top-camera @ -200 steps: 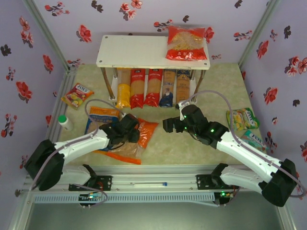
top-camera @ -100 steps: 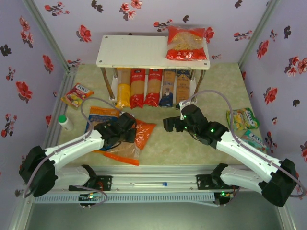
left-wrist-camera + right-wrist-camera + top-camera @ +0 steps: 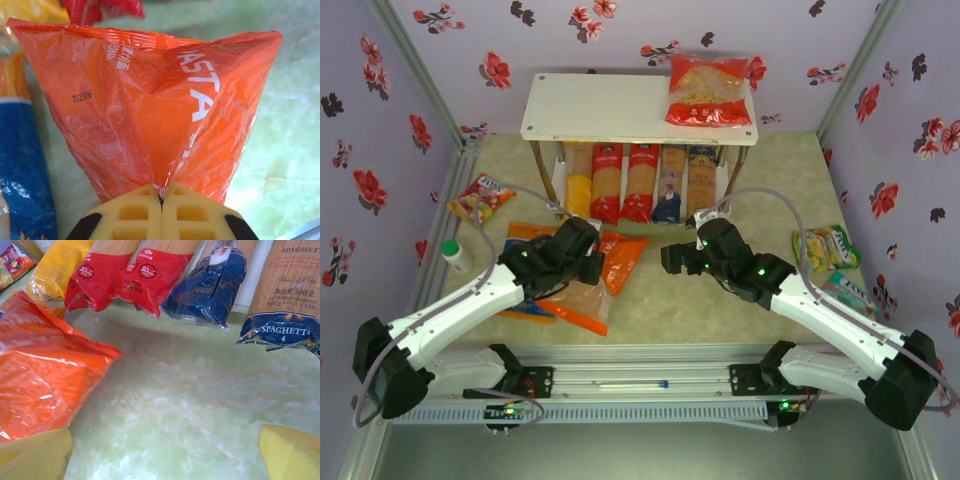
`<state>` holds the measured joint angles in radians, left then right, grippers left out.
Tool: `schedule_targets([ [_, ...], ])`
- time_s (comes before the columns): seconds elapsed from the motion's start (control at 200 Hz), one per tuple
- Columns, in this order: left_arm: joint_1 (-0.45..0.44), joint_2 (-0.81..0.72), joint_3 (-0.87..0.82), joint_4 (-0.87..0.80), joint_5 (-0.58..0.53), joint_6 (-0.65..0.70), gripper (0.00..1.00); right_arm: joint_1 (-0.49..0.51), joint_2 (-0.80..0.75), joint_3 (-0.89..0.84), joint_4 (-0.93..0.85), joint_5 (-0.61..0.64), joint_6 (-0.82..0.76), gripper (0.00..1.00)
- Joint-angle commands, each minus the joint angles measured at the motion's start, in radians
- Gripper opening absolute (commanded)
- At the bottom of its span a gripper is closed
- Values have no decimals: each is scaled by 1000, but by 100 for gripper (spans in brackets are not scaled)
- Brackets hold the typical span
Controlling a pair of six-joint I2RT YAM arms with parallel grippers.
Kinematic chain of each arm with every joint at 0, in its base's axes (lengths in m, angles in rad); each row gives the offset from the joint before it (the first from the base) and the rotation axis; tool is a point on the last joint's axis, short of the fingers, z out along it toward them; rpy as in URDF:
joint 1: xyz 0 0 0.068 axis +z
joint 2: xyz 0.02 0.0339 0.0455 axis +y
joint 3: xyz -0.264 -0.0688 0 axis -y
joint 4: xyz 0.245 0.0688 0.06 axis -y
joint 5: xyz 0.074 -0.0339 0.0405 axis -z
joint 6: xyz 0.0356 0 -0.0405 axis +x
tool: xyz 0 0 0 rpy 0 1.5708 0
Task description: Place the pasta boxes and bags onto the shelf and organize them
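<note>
While left fingers (image 3: 135,212) pinch the orange bag (image 3: 155,100) near its middle | soft, crinkly, probably slippery | right fingers (image 3: 290,452) wide apart, empty

The pinched film of the orange bag (image 3: 150,110) vanishes between the pressed-together pads (image 3: 135,212) of the left gripper (image 3: 161,194), and the pads themselves run off the bottom edge. Left of that gripper the blue-orange bag (image 3: 22,170) is cut by the frame; from above, the left arm covers most of it. Ahead of the right gripper (image 3: 162,455) the pasta boxes (image 3: 150,280) are cropped at the top, and in the overhead view their far ends lie under the top board of the shelf (image 3: 620,105). That gripper's fingertips (image 3: 290,452) are cut off at the bottom corners.
</note>
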<state>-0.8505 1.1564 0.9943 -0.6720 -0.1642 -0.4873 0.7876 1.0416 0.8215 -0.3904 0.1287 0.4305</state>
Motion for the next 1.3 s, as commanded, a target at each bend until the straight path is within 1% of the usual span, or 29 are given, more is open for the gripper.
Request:
schedule_targets([
  [0.0,15,-59,137,24,-29,77,0,-1,-2,12,-3,29,14,96],
  [0.17,37,-61,297,-5,-35,161,0,-2,-3,13,0,32,13,96],
  [0.375,56,-18,520,-10,-41,279,0,-3,5,28,0,31,8,96],
  [0.66,75,109,882,-70,-58,430,0,-3,15,40,1,28,0,96],
  [0.745,88,162,983,-71,-61,449,0,-4,27,45,10,20,-1,96],
  [0.76,92,171,998,-70,-62,477,0,-3,30,46,12,18,0,96],
  [0.825,95,207,1058,-58,-72,500,0,-3,41,54,14,10,3,96],
  [0.895,98,244,1104,-33,-101,524,0,-3,50,56,17,6,3,96],
  [1.01,118,298,1157,20,-107,540,0,-3,52,56,15,5,0,96],
  [1.295,154,401,1204,205,-138,552,0,-9,49,53,7,15,-10,96],
])
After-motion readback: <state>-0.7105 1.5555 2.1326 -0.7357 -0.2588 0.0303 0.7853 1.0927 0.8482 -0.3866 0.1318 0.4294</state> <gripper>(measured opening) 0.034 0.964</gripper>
